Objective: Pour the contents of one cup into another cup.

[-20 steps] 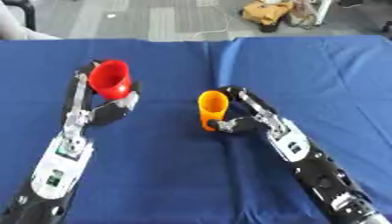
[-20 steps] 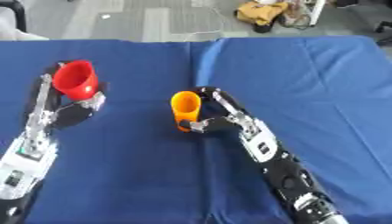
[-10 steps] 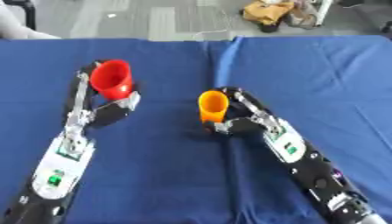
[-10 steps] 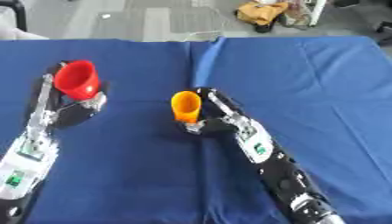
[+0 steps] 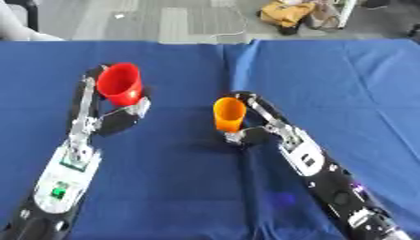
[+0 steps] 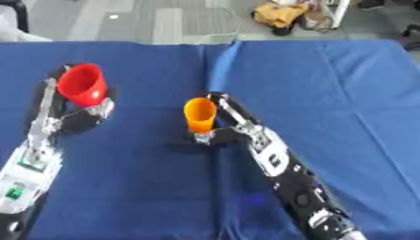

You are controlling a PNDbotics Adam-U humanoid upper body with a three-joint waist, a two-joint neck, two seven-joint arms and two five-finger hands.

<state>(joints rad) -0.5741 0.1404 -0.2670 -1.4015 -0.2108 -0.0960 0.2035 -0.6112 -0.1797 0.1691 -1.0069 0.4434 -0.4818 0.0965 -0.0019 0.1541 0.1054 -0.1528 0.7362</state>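
Table (image 5: 180, 187): your blue cloth covers it, with a raised fold behind the orange cup.
Left hand (image 5: 111, 119): fingers curled round the red cup (image 5: 121, 84), left of the orange cup.
Right hand (image 5: 254, 126): fingers wrapped round the orange cup (image 5: 229, 114), held upright.

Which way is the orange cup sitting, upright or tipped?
Roughly upright: the orange cup has its mouth up, tilted slightly toward the camera, held by the right hand.

Bare blue cloth (image 5: 176, 101) (unobstructed) separates red cup (image 5: 121, 84); orange cup (image 5: 229, 114).
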